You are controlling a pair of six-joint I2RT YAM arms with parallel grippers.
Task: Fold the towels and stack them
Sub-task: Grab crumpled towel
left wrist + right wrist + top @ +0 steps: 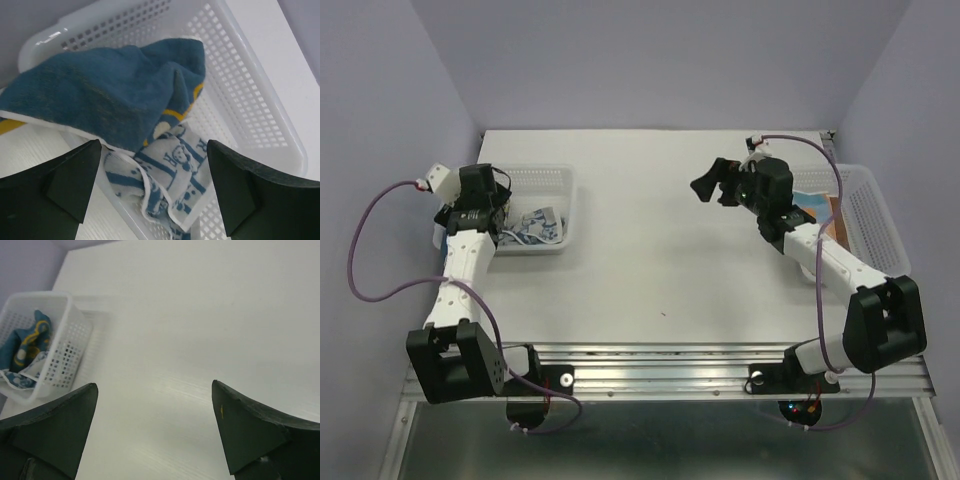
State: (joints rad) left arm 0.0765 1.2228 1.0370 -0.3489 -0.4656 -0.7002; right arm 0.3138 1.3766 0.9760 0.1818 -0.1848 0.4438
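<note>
White flat table (660, 260) filled most of the top view, with lavender walls (380, 80) around it. Left arm (460, 280) reached to the far left. Right arm (830, 265) bent from the near right toward the middle. White perforated plastic basket (560, 180) sat at the far left of the table. Second white perforated basket (875, 210) sat at the far right edge, partly hidden by the right arm.

Dark blue towel with yellow-orange rings (100, 85) lay crumpled in the far-left basket. White towel with blue print (172, 170) lay bunched in the same basket, just beside the blue one and partly under it. An orange-brown cloth (836, 215) showed in the far-right basket, mostly covered by the arm, print not readable.

Left gripper (155, 185) hung above the far-left basket, over both towels. Its jaws were spread wide with nothing held; cannot tell whether it touched cloth. Right gripper (712, 180) hovered above bare table, left of the far-right basket, jaws wide apart and empty.
</note>
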